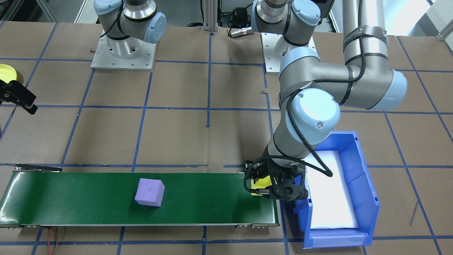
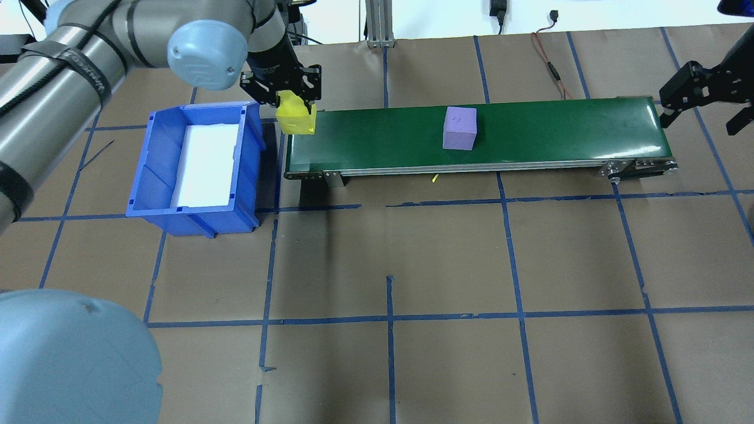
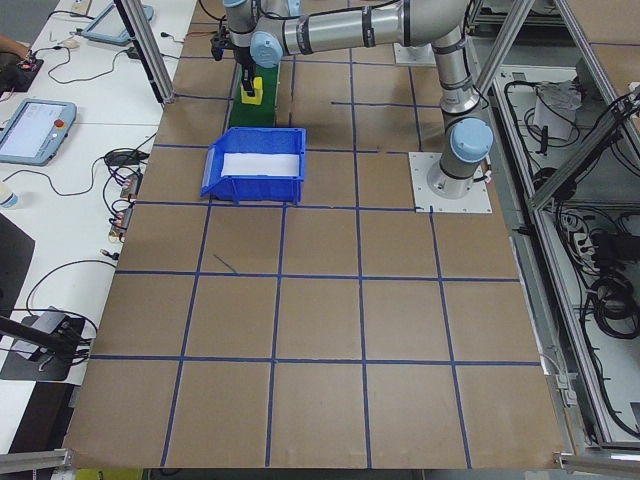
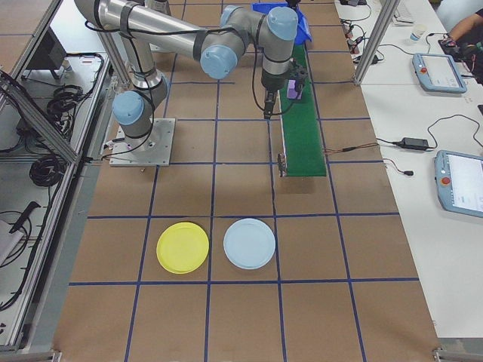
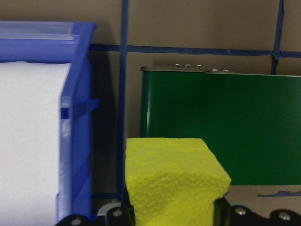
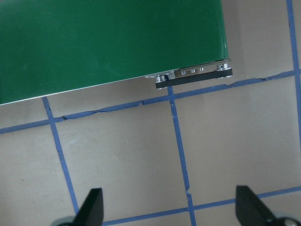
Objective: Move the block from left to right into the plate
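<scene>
A yellow foam block [image 2: 296, 116] sits between the fingers of my left gripper [image 2: 294, 107], which is shut on it at the left end of the green conveyor belt [image 2: 559, 132]. The left wrist view shows the same block [image 5: 174, 181] close up, beside the blue bin. A purple block [image 2: 460, 128] rests on the belt near its middle. My right gripper [image 2: 701, 121] hangs open and empty just past the belt's right end, over bare table [image 6: 171, 209]. The yellow plate [image 4: 182, 247] lies on the table far to the robot's right.
A blue bin [image 2: 158, 176] with a white foam liner stands just left of the belt. A light blue plate [image 4: 249, 243] lies beside the yellow one. Blue tape lines grid the brown table. The arm bases [image 1: 124, 53] are at the back.
</scene>
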Controlling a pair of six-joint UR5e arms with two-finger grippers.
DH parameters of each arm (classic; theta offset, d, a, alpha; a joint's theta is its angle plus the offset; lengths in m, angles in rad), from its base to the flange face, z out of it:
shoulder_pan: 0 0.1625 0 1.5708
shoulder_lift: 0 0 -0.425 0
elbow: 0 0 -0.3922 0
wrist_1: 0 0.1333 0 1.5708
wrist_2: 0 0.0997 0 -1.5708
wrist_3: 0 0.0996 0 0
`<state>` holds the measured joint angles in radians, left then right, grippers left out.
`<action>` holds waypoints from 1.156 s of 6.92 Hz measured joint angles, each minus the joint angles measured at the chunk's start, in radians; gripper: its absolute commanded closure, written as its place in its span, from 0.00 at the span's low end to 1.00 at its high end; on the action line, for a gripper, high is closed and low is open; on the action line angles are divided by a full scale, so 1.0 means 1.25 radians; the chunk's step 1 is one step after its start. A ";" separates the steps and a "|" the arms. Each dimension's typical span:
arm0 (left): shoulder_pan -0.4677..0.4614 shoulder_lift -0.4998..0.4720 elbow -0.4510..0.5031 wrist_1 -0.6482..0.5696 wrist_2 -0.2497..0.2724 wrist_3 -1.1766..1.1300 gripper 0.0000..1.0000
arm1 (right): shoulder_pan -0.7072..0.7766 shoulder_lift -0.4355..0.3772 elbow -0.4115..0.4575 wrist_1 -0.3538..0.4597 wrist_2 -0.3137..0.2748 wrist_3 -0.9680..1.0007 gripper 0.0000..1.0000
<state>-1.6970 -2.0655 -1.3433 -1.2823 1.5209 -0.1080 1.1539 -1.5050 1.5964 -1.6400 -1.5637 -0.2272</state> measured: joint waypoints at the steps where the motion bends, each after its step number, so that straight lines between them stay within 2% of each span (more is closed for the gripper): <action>1: -0.010 -0.012 -0.020 0.031 -0.004 0.000 0.73 | -0.003 0.007 0.002 -0.004 -0.001 0.002 0.00; 2: -0.014 -0.019 -0.042 0.067 -0.005 0.004 0.69 | -0.005 0.016 0.006 -0.016 0.000 0.006 0.00; 3: -0.015 -0.026 -0.057 0.101 -0.005 0.009 0.43 | -0.005 0.038 0.017 -0.039 0.004 0.012 0.00; 5: -0.016 -0.040 -0.075 0.148 -0.004 0.019 0.00 | -0.005 0.111 0.040 -0.100 0.004 0.014 0.00; 8: -0.015 -0.016 -0.083 0.161 -0.001 0.025 0.00 | -0.004 0.171 0.040 -0.170 0.010 0.015 0.00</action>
<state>-1.7151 -2.0851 -1.4473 -1.0812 1.5197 -0.0767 1.1489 -1.2910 1.6460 -1.8521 -1.5506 -0.2087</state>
